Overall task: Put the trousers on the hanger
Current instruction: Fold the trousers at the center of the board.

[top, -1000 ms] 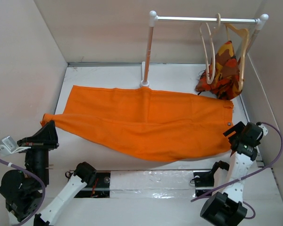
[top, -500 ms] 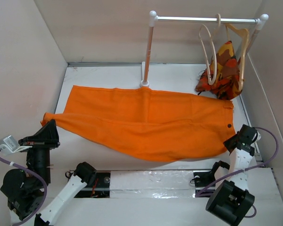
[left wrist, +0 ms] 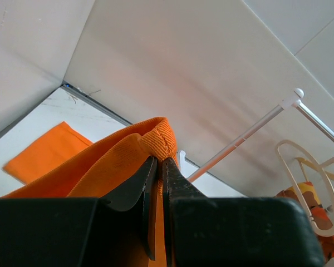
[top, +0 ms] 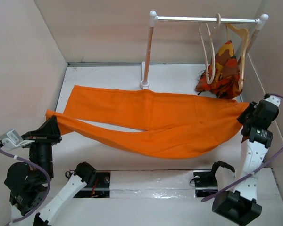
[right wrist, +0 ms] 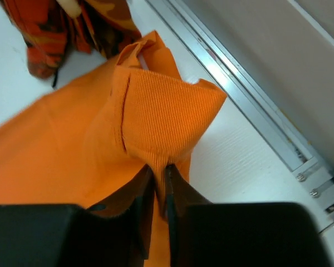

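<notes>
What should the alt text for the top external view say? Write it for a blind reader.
Bright-orange trousers stretch across a white table, the left gripper pinching one end and the right gripper the other. Behind, a pale cream hanger hangs on a rail beside a patterned garment.

Orange trousers (top: 170, 127) stretching across the table (top: 108, 75).
Ends sitting raised, middle sagging; thin cream hanger (top: 205, 49) is hanging on the rail (top: 188, 19).

- Top external: high behind the arms, looking down over the whole surface (top: 108, 77).
- Left wrist: close behind its fingers (left wrist: 138, 189), tilted up toward the rail (left wrist: 250, 133).
- Right wrist: close, looking down; all share the trousers (top: 170, 127).
</notes>
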Robot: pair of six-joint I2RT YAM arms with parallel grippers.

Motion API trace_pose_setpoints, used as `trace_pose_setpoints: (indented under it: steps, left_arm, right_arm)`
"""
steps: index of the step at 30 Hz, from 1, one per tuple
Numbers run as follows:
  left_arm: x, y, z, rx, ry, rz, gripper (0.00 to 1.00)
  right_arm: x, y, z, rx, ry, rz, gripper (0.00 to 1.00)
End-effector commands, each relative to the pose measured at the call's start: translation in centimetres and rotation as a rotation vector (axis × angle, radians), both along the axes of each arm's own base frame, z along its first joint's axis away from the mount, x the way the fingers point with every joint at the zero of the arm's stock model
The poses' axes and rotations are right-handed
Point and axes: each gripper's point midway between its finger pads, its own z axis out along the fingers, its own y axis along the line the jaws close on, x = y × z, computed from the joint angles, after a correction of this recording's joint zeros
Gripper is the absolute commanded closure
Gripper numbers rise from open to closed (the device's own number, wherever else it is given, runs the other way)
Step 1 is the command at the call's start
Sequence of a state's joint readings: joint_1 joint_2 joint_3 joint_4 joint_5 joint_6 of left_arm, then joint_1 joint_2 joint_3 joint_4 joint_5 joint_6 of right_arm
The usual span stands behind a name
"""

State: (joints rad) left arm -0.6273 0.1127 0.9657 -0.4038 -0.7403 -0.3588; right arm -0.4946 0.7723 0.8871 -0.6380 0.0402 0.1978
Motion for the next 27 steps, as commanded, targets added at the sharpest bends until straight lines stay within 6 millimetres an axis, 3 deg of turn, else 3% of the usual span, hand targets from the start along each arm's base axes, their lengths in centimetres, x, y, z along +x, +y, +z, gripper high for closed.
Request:
trace_pose_setpoints:
  steps: [1,3,4,6,7,9,11,12,13,14,15,16,17,18,19,21,22,23,24,27]
  left_arm:
    - [0.0,0.6,1.6,-0.028,-0.041,0.037,1.0]
    - [-0.1,0.7,1.6,-0.027,-0.04,0.037,1.0]
    - [0.0,0.7,1.4,-0.021,-0.033,0.037,1.0]
    - [0.1,0.7,1.2,-0.016,-0.022,0.04,1.0]
    - [0.2,0.5,0.9,-0.007,-0.009,0.038,1.0]
    - [0.4,0.5,0.6,0.001,0.005,0.04,1.0]
    - [0.6,0.4,0.2,0.011,0.022,0.044,1.0]
    - [0.6,0.3,0.0,0.012,0.024,0.043,1.0]
    - [0.8,0.2,-0.1,0.014,0.026,0.041,1.0]
    - [0.9,0.0,-0.1,0.015,0.027,0.04,1.0]
    - [1.0,-0.2,0.0,0.018,0.025,0.031,1.0]
    - [1.1,-0.3,0.0,0.018,0.024,0.027,1.0]
    - [1.4,-0.6,-0.1,0.023,0.029,0.019,1.0]
    - [1.5,-0.9,-0.1,0.024,0.027,0.01,1.0]
    - [1.6,-1.1,-0.1,0.024,0.026,0.005,1.0]
    - [1.8,-1.4,-0.1,0.028,0.027,-0.008,1.0]
    - [2.0,-1.7,-0.3,0.03,0.033,-0.014,1.0]
    - [2.0,-1.7,-0.4,0.03,0.037,-0.014,1.0]
    - [2.0,-1.7,-0.5,0.029,0.038,-0.013,1.0]
    - [1.9,-1.4,-0.6,0.022,0.04,-0.006,1.0]
  right_arm:
    - [1.4,0.0,-1.6,-0.013,0.05,0.072,0.65]
    - [3.1,0.1,-3.9,0.031,0.101,0.122,0.34]
    - [4.2,0.3,-4.4,0.041,0.096,0.157,0.28]
    - [5.9,0.4,-5.8,0.061,0.126,0.195,0.19]
    - [6.9,0.9,-7.7,0.105,0.172,0.236,0.18]
    - [8.0,0.9,-7.7,0.102,0.195,0.266,0.16]
    - [7.8,0.6,-6.9,0.069,0.187,0.244,0.16]
    - [6.9,0.0,-6.9,0.064,0.18,0.194,0.18]
    - [5.6,-0.6,-4.9,0.014,0.121,0.139,0.2]
    - [4.4,-1.2,-4.3,0.002,0.091,0.098,0.23]
    - [2.8,-1.3,-5.5,0.005,0.099,0.049,0.29]
    - [1.5,-1.6,-5.7,-0.011,0.091,-0.001,0.47]
    - [0.5,-1.2,-4.7,-0.045,0.029,-0.012,0.55]
    - [-0.7,-1.6,-5.6,-0.039,0.031,-0.054,0.7]
    - [-2.2,-1.9,-8.0,-0.028,0.082,-0.106,1.0]
    - [-2.5,-1.9,-9.8,0.003,0.09,-0.113,1.0]
    - [-2.2,-1.4,-11.8,0.075,0.127,-0.101,1.0]
    - [-2.1,-1.3,-11.7,0.087,0.119,-0.092,1.0]
    - [-2.0,-0.8,-13.3,0.143,0.167,-0.079,0.98]
    - [-1.8,0.0,-14.8,0.208,0.189,-0.055,0.77]
